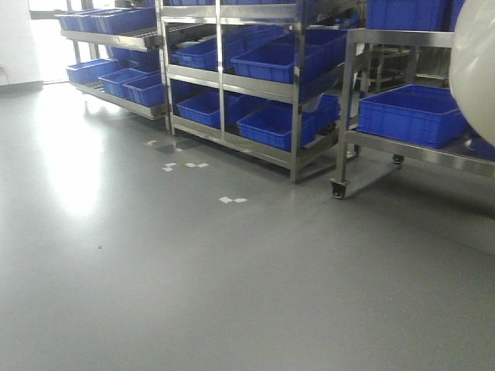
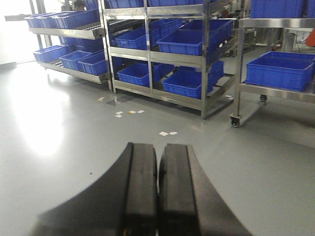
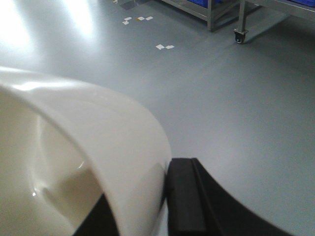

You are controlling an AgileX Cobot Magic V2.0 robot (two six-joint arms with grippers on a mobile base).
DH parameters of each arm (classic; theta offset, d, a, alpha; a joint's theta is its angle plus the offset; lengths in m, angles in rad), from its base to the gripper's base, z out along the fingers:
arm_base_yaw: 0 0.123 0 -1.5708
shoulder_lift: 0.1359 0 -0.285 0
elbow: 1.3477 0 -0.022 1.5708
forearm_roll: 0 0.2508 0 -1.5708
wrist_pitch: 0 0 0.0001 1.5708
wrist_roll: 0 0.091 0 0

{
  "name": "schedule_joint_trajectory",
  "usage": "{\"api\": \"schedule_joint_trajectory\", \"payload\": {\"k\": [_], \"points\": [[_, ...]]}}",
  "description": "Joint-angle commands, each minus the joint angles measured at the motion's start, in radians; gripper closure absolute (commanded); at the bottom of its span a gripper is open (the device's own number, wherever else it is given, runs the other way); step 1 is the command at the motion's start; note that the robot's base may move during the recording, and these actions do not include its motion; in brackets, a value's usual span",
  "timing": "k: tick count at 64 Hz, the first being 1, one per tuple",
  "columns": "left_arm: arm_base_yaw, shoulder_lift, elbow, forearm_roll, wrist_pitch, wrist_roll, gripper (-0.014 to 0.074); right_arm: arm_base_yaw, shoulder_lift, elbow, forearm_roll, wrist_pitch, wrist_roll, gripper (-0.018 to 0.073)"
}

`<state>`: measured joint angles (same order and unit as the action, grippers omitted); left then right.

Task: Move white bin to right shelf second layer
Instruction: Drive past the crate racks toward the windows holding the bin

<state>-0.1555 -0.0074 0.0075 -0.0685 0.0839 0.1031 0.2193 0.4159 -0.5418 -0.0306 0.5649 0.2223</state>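
The right gripper (image 3: 142, 196) has its jaws closed on the wall of the white bin (image 3: 98, 142). One black finger (image 3: 184, 196) lies flat against the outer face and the other shows as a dark patch under the rim on the inner side, so the bin's rounded edge arches over the grip from 9 o'clock to 5 o'clock in the right wrist view. In the front view the same bin is a pale curved bulge cut off by the frame edge at 2 o'clock, held up off the ground and overlapping the wheeled steel rack (image 1: 346, 93). The left gripper (image 2: 158, 152) has its jaws pressed together with only a thin seam between the pads, and it holds nothing. The grey floor (image 1: 232, 278) spreads bare from 6 o'clock up to the middle, wide toward 9 o'clock, marked only by small white patches (image 1: 232, 200). Steel racks (image 1: 296, 116) loaded with blue crates (image 1: 402, 114) line the far side from 10 to 2 o'clock. The wheeled rack's castor (image 1: 337, 189) marks the nearest corner.
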Motion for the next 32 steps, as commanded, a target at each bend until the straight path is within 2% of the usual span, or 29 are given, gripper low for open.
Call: {"api": "schedule_joint_trajectory", "payload": {"k": [1,32], "points": [[-0.004,-0.014,0.037,-0.005,-0.084,-0.004,0.0512,-0.006,0.011,-0.031,-0.004,-0.101,-0.002,0.0526],[-0.004,-0.014,0.037,-0.005,-0.084,-0.004,0.0512,-0.006,0.011,-0.031,-0.004,-0.101,-0.002,0.0526]]}}
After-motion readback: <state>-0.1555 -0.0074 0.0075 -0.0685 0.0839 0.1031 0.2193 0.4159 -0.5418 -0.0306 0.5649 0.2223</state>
